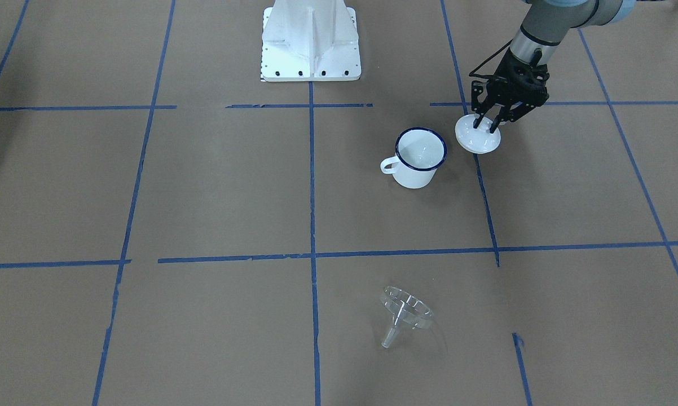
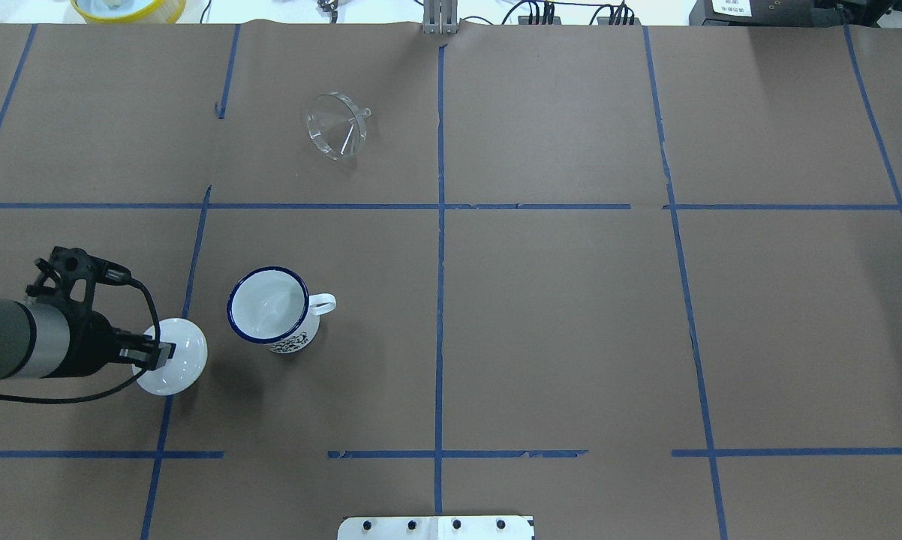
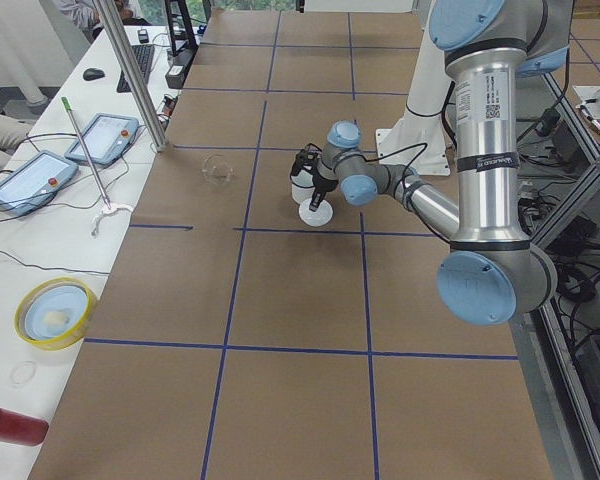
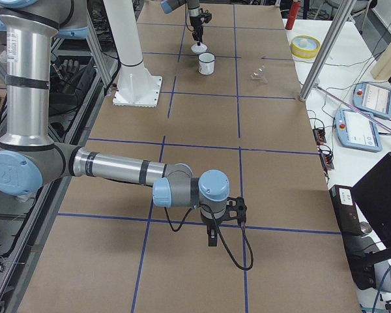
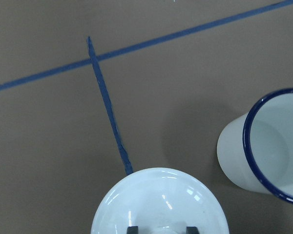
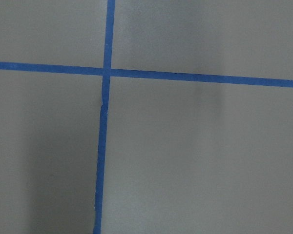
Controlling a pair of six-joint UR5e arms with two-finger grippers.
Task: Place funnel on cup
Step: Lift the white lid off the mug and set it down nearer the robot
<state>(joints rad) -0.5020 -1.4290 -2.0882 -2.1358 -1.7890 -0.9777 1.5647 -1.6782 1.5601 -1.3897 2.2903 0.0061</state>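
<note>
Left gripper (image 1: 485, 123) is clamped on the knob of the white lid (image 1: 477, 138). Lid is just left of the cup (image 1: 421, 158) and doesn't touch it. It's held well off the table.

Cup is upright with its mouth uncovered, handle pointing right, in the near-left part of the table.

Funnel (image 1: 406, 310) is well apart from both, on the far side of the left half. From the left gripper it lies diagonally out toward the far edge and right, past the cup. It's on its side, propped on rim and spout. Long axis runs roughly left-right: wide mouth facing left, spout aimed right.

Left arm is clearly the nearer one, but its claw is busy. My read: drop the lid first, then reach far for the funnel.

Right gripper (image 4: 212, 238) hangs over bare table well off to the right. It shows only in the side view, so I can't tell whether its claw is clenched or released.

Writing: dark print on the cup's side, too small to read. There's also a sticker on the left arm's upper tube, also unreadable. No brand legible.
</note>
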